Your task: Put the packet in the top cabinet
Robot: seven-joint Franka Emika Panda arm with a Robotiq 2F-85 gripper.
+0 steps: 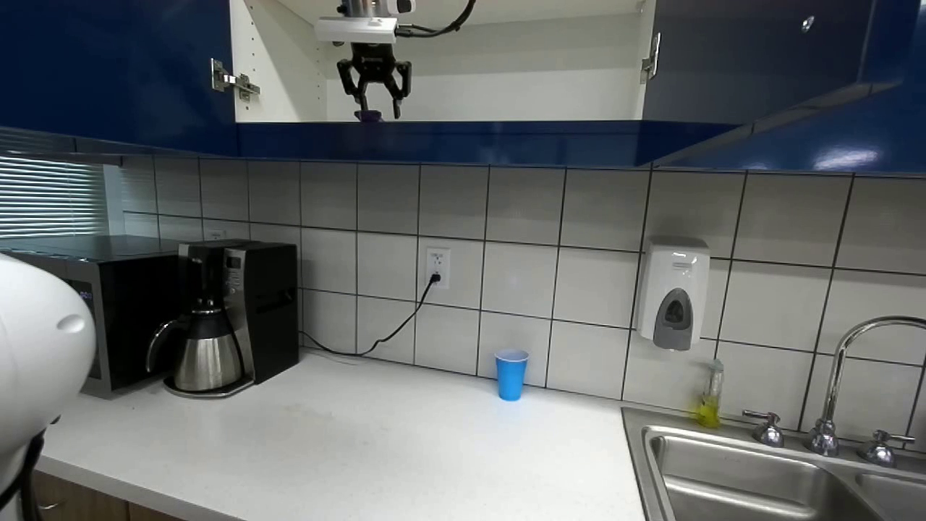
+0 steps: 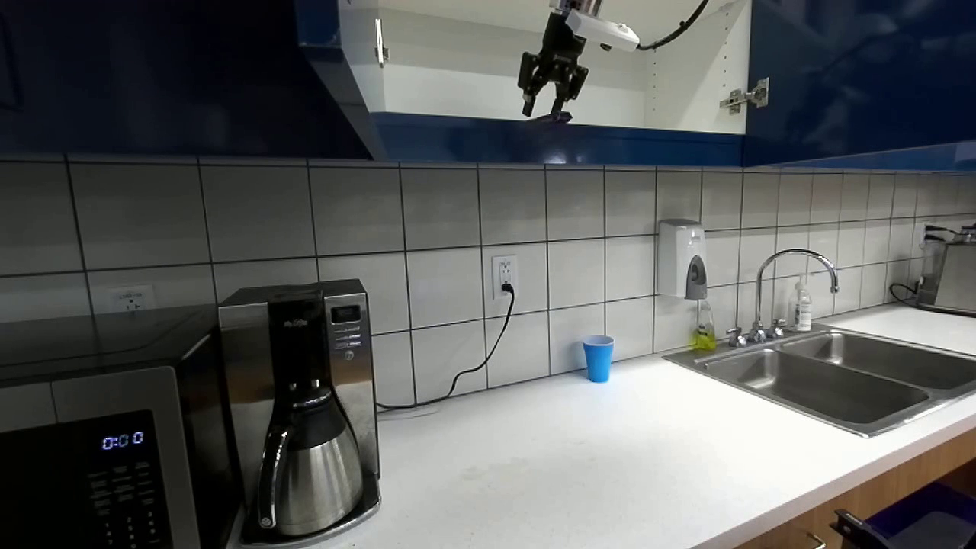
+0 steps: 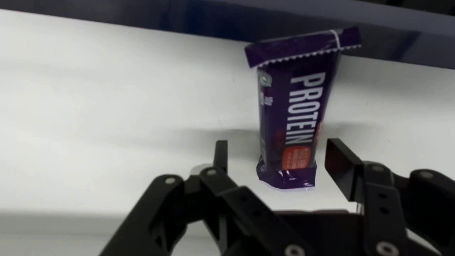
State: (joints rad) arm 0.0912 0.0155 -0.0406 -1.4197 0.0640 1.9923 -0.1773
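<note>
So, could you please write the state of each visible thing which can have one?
top cabinet: open
packet: not gripped, at the cabinet's front edge; flat or tilted, cannot tell
tool: open, astride the packet, gap on both sides
blue cup: upright on the counter
carafe: seated on the base of the coffee maker
microwave: lit, showing 0:00
plug: in the wall outlet
clear bottle: upright, some yellow liquid inside
faucet: no water seen running

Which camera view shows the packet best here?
The wrist view: it shows the packet up close, both ends in frame and the word PROTEIN readable, and the open jaws hide none of it. In both exterior views only a small dark piece shows at the front edge of the cabinet, with no print legible.
</note>
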